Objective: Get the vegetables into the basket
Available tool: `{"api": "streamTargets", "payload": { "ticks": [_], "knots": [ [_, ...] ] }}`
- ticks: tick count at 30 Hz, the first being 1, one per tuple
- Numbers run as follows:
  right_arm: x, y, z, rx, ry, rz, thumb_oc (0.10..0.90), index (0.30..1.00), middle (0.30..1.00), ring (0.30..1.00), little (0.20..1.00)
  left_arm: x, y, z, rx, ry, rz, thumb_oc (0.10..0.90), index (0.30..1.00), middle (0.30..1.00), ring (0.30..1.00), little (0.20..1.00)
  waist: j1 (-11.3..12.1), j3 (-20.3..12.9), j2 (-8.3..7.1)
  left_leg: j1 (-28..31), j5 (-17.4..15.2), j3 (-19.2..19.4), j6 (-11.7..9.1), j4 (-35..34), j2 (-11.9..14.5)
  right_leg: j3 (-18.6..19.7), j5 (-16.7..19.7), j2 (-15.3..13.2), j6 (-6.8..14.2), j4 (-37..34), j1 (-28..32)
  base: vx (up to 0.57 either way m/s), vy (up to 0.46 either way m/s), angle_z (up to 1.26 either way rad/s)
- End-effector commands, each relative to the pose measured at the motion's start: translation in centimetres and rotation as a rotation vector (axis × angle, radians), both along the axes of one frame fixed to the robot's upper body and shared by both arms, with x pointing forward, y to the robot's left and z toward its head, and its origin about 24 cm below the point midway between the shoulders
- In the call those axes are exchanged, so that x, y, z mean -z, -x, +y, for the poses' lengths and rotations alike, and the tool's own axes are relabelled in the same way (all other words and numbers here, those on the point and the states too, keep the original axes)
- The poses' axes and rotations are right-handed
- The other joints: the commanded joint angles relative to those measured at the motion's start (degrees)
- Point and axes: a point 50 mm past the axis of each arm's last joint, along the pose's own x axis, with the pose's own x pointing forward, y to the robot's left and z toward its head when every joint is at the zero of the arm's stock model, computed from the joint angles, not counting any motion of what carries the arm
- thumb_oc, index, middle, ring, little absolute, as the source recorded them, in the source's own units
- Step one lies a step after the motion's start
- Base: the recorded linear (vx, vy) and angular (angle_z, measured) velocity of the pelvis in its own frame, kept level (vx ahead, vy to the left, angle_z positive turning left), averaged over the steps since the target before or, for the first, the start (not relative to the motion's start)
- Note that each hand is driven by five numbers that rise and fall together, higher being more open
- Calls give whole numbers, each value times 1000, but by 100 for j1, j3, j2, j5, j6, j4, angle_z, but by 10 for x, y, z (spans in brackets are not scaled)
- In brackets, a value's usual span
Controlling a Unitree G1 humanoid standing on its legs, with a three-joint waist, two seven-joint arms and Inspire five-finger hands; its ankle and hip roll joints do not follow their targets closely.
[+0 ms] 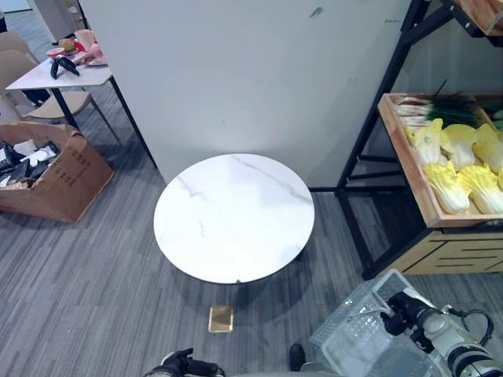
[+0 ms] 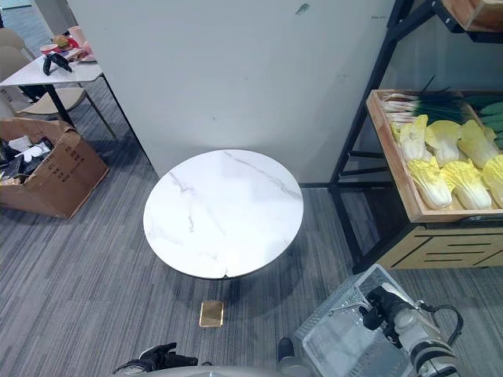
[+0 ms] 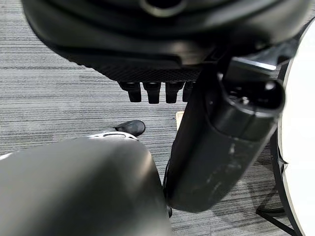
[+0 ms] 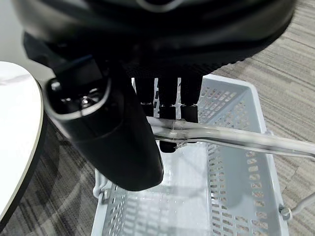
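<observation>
Pale yellow cabbages [image 1: 460, 169] lying in wooden shelf crate [image 1: 410, 177], right of round white marble table [image 1: 233, 216]. Clear plastic mesh basket [image 4: 231, 196] hanging low from right hand [image 4: 147, 113], fingers curled round handle. Left hand [image 3: 157, 73] low, fingers relaxed, holding nothing.

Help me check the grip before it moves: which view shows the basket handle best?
The right wrist view: the right hand curls its fingers round the basket's handle right up close. Both eye views show the basket hanging from that hand low on the robot's right, with the handle mostly hidden.
</observation>
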Motion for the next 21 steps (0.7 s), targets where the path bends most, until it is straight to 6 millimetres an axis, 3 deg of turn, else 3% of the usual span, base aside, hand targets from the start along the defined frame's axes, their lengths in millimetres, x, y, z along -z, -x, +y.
{"api": "streamTargets", "payload": {
  "ticks": [1, 7, 9, 12, 14, 15, 17, 18, 19, 21],
  "knots": [
    [-41, -49, -9, 21, 49, -246, 400, 300, 300, 300, 300, -1, 0, 11, 24, -53, 33, 900, 1000, 1000, 1000, 1000, -101, -55, -338, 144, -224, 9, -87, 40, -176, 4, -717, -261, 537, 56, 652, 5, 35, -20],
    [-43, -46, -10, 35, 42, -274, 400, 300, 300, 300, 300, -2, -8, 7, 53, -52, 10, 900, 1000, 1000, 1000, 1000, -231, -33, -309, 208, -277, 163, -51, 40, -254, 69, -701, -330, 585, 102, 627, -5, 45, -19],
    [-44, -43, -11, 36, 42, -291, 400, 300, 300, 300, 300, -3, -15, 3, 89, -52, -6, 900, 1000, 1000, 1000, 1000, -425, 30, -288, 219, -307, 293, -19, 40, -306, 178, -641, -402, 631, 185, 522, -22, 60, -12],
    [-44, -42, -10, 33, 42, -293, 400, 300, 300, 300, 300, -4, -17, 2, 102, -54, -11, 900, 1000, 1000, 1000, 1000, -492, 56, -274, 215, -320, 374, -7, 40, -311, 268, -626, -408, 644, 240, 434, -41, 49, -16],
    [-42, -41, -2, 11, 35, -313, 400, 300, 300, 300, 300, -7, -29, 4, 132, -76, -47, 900, 1000, 1000, 1000, 1000, -750, 220, -251, 209, -314, 786, 37, 40, -296, 515, -490, -370, 725, 510, -20, -167, 63, -48],
    [-44, -46, 2, -2, 32, -331, 400, 300, 300, 300, 300, -9, -32, 6, 127, -83, -58, 900, 1000, 1000, 1000, 1000, -726, 305, -247, 233, -332, 976, 47, 40, -256, 362, -479, -398, 767, 710, -199, -230, -17, -57],
    [-41, -50, 12, -8, 12, -354, 400, 300, 300, 300, 300, -14, -43, 16, 118, -119, -92, 900, 1000, 1000, 1000, 1000, -620, 373, -254, 215, -303, 1467, 7, 40, -113, -616, -364, -693, 761, 1000, -498, -175, -69, -211],
    [-41, -51, 12, -9, 11, -354, 400, 300, 300, 300, 300, -15, -43, 17, 117, -120, -93, 900, 1000, 1000, 1000, 1000, -622, 356, -264, 181, -275, 1468, 6, 40, -113, -616, -343, -694, 749, 996, -530, -115, -55, -239],
    [-40, -53, 19, -23, -2, -362, 400, 300, 300, 300, 300, -17, -46, 21, 111, -135, -101, 900, 1000, 1000, 1000, 1000, -586, 373, -269, 251, -286, 1717, -11, 40, -65, -1202, -331, -889, 709, 1128, -579, -80, -40, -128],
    [-40, -63, 31, -76, -9, -360, 400, 300, 300, 300, 300, -19, -44, 32, 96, -172, -98, 900, 1000, 1000, 1000, 1000, -485, 329, -317, 390, -369, 2080, -53, 77, -7, -1886, -320, -1246, 753, 1381, -594, -32, -74, -106]
  ]
}}
